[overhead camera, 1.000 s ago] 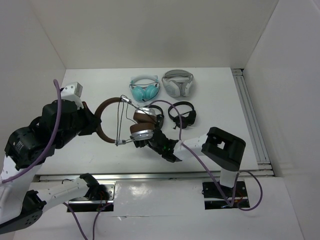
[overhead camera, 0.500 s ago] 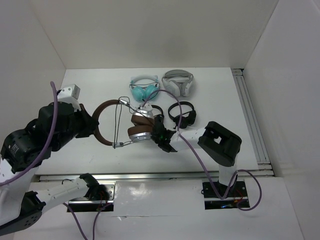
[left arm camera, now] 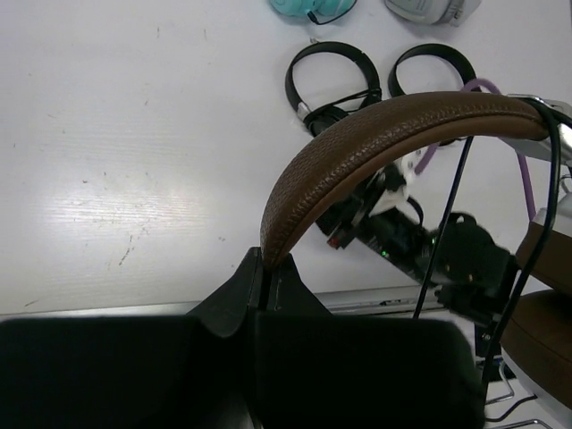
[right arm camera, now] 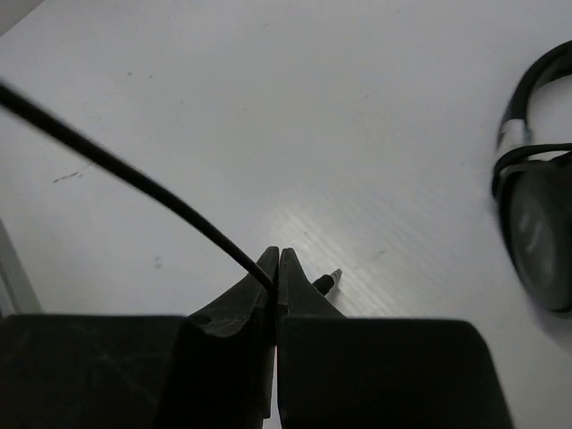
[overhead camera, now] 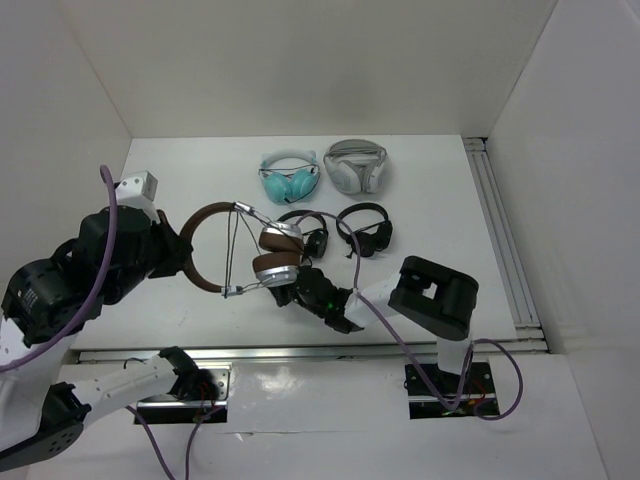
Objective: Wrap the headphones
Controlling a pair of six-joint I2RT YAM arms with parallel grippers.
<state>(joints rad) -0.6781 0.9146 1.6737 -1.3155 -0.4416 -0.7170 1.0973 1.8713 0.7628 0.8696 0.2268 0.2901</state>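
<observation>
Headphones (overhead camera: 277,266): L fingers (left arm camera: 250,277) clamp brown headband (left arm camera: 393,125); R fingers (right arm camera: 264,273) closed on thin black cable (right arm camera: 134,179) nr its plug (right arm camera: 326,282), low over white surface (right arm camera: 402,89); smaller black pair (right arm camera: 536,214) nearby.

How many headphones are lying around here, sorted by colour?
Brown and silver headphones: 1
Teal headphones: 1
White-grey headphones: 1
Black headphones: 2
Total: 5
</observation>
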